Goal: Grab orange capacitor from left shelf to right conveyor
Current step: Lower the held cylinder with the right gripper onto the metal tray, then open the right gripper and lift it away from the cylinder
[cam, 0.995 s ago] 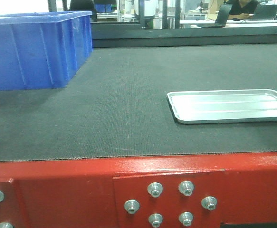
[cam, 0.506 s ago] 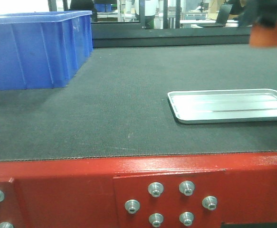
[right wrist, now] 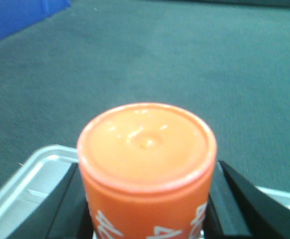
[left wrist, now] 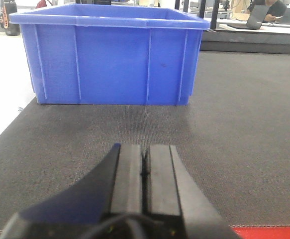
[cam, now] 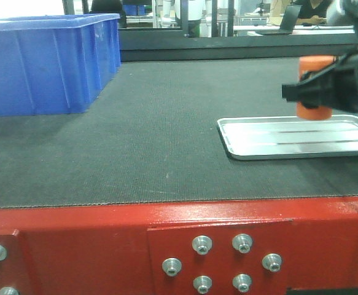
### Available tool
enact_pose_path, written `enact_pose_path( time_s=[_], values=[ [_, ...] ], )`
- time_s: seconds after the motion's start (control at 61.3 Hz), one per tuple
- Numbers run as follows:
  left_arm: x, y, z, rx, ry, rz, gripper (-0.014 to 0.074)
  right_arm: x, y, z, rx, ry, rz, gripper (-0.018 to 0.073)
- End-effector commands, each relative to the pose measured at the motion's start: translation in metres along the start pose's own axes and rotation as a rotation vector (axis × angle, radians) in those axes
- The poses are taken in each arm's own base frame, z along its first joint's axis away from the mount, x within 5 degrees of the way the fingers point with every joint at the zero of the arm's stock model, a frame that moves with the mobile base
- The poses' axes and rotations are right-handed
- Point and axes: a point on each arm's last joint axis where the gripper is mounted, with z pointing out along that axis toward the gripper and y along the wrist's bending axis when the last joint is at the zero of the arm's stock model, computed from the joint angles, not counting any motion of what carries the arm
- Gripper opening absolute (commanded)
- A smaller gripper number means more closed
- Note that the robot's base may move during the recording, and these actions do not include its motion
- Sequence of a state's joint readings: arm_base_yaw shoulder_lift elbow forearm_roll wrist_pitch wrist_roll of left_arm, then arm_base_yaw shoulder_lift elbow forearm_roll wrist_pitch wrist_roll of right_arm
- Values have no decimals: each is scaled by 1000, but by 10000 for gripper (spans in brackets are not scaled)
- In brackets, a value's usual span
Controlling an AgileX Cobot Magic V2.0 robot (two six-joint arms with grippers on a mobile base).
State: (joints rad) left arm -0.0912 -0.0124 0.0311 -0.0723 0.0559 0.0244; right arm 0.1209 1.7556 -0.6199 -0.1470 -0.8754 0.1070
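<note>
The right pincer (cam: 317, 92) grips the orange capacitor (cam: 314, 86) upright above the tray (cam: 271, 144) on the right conveyor (cam: 154, 141), apparently for set-down; the left pincer (left wrist: 145, 169) is closed, empty.

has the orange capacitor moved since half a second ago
Yes. The orange capacitor, held in the right tool, has come down and slightly left, now low over the silver tray.

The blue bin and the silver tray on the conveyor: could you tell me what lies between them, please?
Only bare dark belt of the conveyor lies between the blue bin and the silver tray, as the front-facing view shows.
</note>
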Motion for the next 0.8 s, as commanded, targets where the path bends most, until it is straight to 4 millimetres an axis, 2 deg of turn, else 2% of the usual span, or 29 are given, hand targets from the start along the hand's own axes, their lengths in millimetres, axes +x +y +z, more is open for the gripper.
enact_pose_path(
  time_s=[0.0,0.245,0.392,0.473,0.604,0.669,0.783],
  values=[
    [-10,0,-2,5,-102,-2,-127,-20,-3,3,-4,-168,-18,37],
    [-10,0,-2,5,-102,-2,-127,1,-5,12,-6,-136,-7,37],
    [-10,0,-2,5,-102,-2,-127,2,-5,12,-6,-130,-7,46],
    [-10,0,-2,5,-102,-2,-127,2,-5,12,-6,-130,-7,163],
    [-10,0,-2,5,-102,-2,-127,1,-5,12,-6,-129,-8,488],
    [-10,0,-2,5,-102,-2,-127,0,-5,11,-5,-128,-9,619],
    [-10,0,-2,5,-102,-2,-127,-6,-5,8,0,-110,-13,605]
  ],
)
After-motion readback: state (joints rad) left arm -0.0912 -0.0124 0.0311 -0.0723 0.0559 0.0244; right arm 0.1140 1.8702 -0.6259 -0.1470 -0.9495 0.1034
